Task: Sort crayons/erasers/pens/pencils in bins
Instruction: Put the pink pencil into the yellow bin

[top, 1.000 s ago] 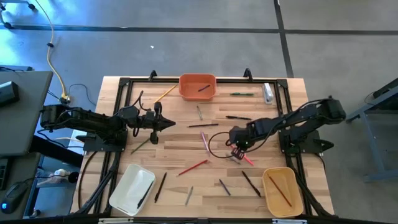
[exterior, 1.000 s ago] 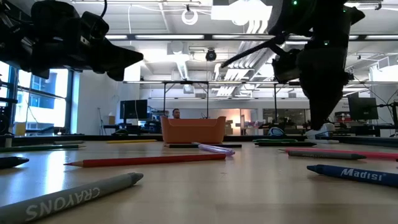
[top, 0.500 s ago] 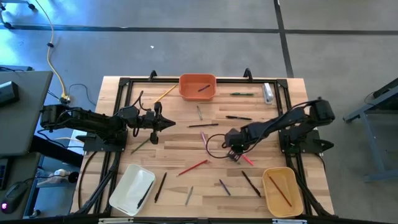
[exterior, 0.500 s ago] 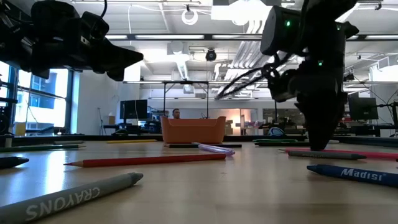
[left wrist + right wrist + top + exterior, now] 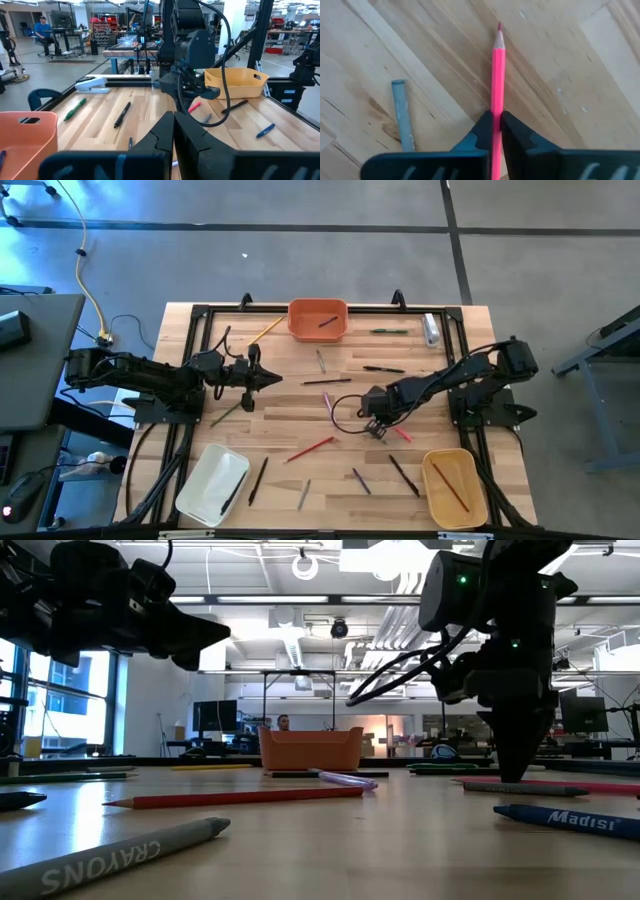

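Pink pencil (image 5: 498,75) lying on wooden table (image 5: 300,405), right of centre, under my right gripper (image 5: 496,125) fingers, tip pointing away from my wrist. Grey-blue crayon (image 5: 403,117) on boards just beside it. My left gripper (image 5: 272,379) pressed shut, empty, raised over table's left half. Tan-yellow bin (image 5: 455,487) near my right arm.

Pale wooden table (image 5: 560,60), visible grain; glossy pink pencil (image 5: 498,75).
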Controlling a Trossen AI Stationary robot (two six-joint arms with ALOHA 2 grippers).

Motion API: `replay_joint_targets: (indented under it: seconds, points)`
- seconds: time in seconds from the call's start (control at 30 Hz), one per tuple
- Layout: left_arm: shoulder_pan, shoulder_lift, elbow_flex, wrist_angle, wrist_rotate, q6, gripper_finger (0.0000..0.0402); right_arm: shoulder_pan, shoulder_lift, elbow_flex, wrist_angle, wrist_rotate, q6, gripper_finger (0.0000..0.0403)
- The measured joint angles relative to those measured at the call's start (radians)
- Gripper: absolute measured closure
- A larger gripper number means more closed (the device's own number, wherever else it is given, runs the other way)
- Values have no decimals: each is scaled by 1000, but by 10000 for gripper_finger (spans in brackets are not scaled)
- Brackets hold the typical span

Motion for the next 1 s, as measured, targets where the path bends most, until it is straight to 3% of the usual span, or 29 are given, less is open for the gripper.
replay_joint_targets:
  seconds: [0.3, 0.73, 1.0]
  points:
    - [1, 0, 10, 4, -2, 9, 401, -1, -66, -7, -11, -9, 95, 377]
    - [1, 0, 14, 3, -11, 25, 401, 23, -326, -6, -130, -32, 232, 376]
    - [1, 0, 14, 4, -52, 52, 401, 97, -478, -4, -156, -90, 430, 376]
